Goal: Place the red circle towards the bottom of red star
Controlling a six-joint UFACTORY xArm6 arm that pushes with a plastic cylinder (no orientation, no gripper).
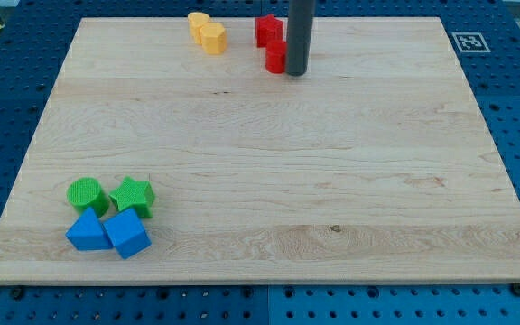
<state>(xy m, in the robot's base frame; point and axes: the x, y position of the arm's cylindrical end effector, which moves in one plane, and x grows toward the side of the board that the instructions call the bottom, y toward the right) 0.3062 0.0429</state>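
The red star (268, 29) sits near the view's top edge of the wooden board (260, 181). The red circle (275, 58) lies just below it, touching or nearly touching it. My tip (296, 72) stands right against the red circle's right side, and the rod partly hides that block.
Two yellow blocks (207, 32) lie together to the left of the red star. At the view's bottom left sit a green circle (86, 194), a green star (133, 195), a blue triangle (87, 231) and a blue cube (127, 234).
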